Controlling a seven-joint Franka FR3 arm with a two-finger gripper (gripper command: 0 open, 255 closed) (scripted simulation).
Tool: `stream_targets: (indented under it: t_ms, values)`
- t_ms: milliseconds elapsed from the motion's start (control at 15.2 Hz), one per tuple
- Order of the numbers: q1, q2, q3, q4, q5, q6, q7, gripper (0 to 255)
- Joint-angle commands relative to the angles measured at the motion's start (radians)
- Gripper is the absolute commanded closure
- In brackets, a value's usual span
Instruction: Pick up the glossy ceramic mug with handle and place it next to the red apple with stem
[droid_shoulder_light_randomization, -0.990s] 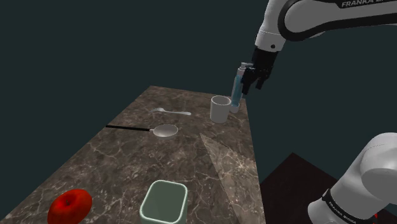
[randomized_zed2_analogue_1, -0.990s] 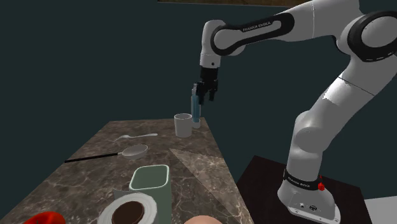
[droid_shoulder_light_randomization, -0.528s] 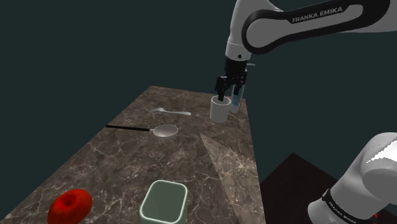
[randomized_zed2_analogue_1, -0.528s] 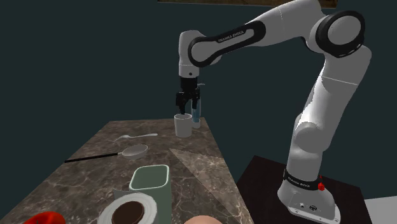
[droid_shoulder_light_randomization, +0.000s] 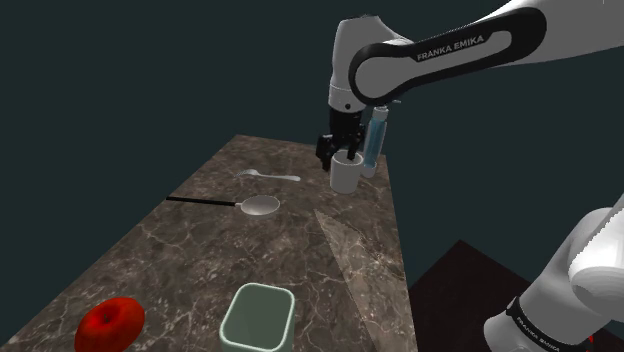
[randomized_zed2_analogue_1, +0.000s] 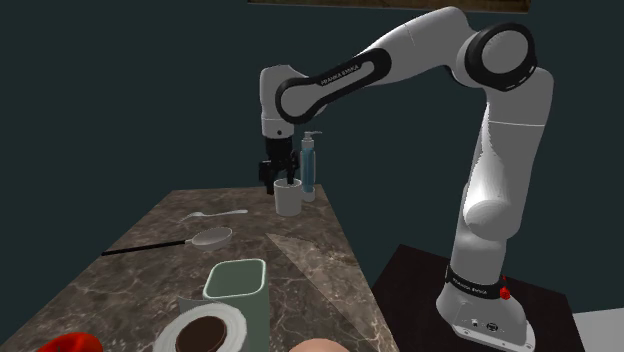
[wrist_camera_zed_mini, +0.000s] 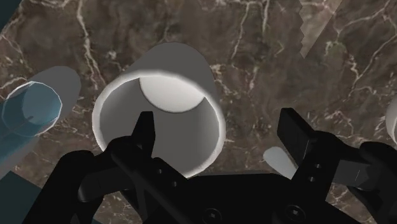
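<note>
- The black hand (wrist_camera_zed_mini: 219, 124), fingers spread wide, straddles one wall of the white mug (wrist_camera_zed_mini: 167, 70), with one finger inside and one outside, gripping nothing.
- The mug stands upright at the table's (droid_shoulder_light_randomization: 190, 250) far end, just beside a blue bottle (droid_shoulder_light_randomization: 377, 140).
- The red apple (droid_shoulder_light_randomization: 110, 323) lies well apart, at the near end.

Kitchen: marbled counter (droid_shoulder_light_randomization: 200, 250), spoon (droid_shoulder_light_randomization: 262, 206)

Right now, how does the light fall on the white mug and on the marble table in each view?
Wrist view: the white cylindrical mug has a pale rim and floor, while its inner wall is shaded grey. Shoulder view: dim overall, with a paler wedge across the brown marble table. Second exterior view: equally dim, same wedge, no glare on the mug.
</note>
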Motion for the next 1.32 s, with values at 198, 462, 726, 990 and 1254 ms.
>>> stream_targets:
  t_ms: [198, 462, 726, 990, 1254]
  values:
    - [0.0, 0.02, 0.001, -0.038, -0.007, 0.057, 0.007, 0]
    - [0.0, 0.02, 0.001, -0.038, -0.007, 0.057, 0.007, 0]
    - [0.0, 0.02, 0.001, -0.037, -0.007, 0.057, 0.007, 255]
    - [0.0, 0.02, 0.001, -0.037, -0.007, 0.057, 0.007, 255]
    - [0.0, 0.02, 0.001, -0.038, -0.007, 0.057, 0.007, 255]
